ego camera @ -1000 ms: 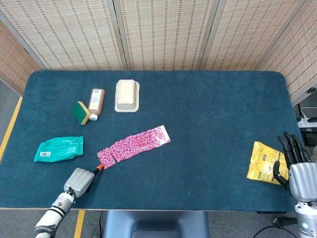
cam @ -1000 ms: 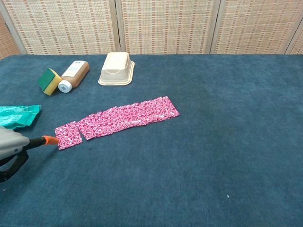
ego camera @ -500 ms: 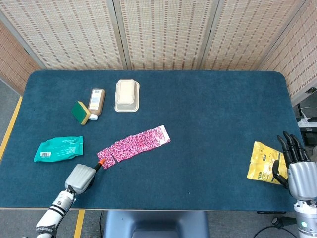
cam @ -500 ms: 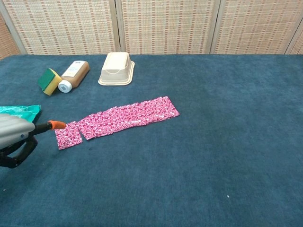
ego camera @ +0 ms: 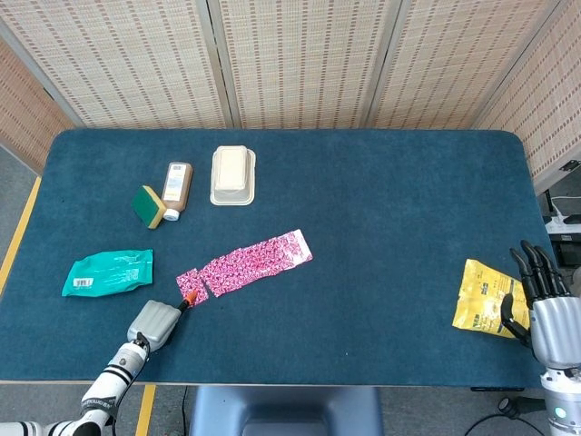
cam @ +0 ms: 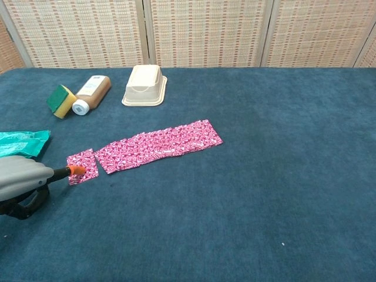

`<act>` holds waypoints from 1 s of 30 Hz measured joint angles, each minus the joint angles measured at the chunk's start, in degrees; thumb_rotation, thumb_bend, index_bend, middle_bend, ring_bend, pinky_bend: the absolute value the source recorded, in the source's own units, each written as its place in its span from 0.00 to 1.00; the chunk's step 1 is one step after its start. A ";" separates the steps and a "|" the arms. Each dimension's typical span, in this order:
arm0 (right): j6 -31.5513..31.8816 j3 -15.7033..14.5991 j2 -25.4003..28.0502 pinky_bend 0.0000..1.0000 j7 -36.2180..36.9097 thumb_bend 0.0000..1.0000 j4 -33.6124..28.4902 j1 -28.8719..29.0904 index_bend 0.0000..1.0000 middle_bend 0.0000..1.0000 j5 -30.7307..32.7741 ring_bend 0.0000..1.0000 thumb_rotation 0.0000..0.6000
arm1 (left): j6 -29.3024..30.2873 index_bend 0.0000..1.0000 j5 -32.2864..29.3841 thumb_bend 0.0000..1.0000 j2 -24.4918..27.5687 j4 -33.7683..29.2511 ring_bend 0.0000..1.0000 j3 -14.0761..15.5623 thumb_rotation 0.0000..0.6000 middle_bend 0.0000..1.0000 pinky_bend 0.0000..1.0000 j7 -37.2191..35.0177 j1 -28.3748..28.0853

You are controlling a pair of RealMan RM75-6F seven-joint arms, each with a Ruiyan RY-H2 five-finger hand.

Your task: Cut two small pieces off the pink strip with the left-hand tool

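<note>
The pink patterned strip (ego camera: 257,262) (cam: 158,147) lies flat left of the table's middle. One small cut piece (ego camera: 192,280) (cam: 82,166) sits just off its left end, with a narrow gap between them. My left hand (ego camera: 154,322) (cam: 20,176) grips a cutting tool at the front left. The tool's orange tip (ego camera: 189,298) (cam: 76,170) rests on the small piece. At the front right my right hand (ego camera: 545,309) holds nothing and its fingers are spread, right beside a yellow packet (ego camera: 481,295).
A green packet (ego camera: 107,272) lies at the left edge, just behind my left hand. Further back stand a green-and-yellow sponge (ego camera: 147,205), a brown bottle (ego camera: 176,189) on its side and a cream container (ego camera: 232,175). The table's front edge (ego camera: 318,380) runs close under both hands.
My left hand lifted the tool's tip from the small piece's edge, then set it down on the piece. That piece now lies apart from the strip. The right hand has stayed still.
</note>
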 measured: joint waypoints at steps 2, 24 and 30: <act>0.05 -0.07 -0.04 0.21 0.00 0.62 0.02 -0.02 0.00 0.00 -0.13 0.00 1.00 | 0.71 0.11 0.12 0.83 0.70 -0.97 0.74 0.67 1.00 0.68 0.62 -0.04 0.43; 0.04 -0.07 -0.29 0.21 -0.29 0.62 0.17 -0.01 0.00 0.00 -0.15 0.00 1.00 | 9.88 0.00 15.60 0.83 5.45 -5.74 0.75 4.09 1.00 0.68 0.63 -6.15 7.18; -0.12 -0.11 -0.13 0.21 -0.13 0.62 0.04 0.02 0.00 0.00 -0.11 0.00 1.00 | 7.17 0.00 15.78 0.83 1.50 -2.34 0.75 -0.26 1.00 0.68 0.63 -6.12 4.50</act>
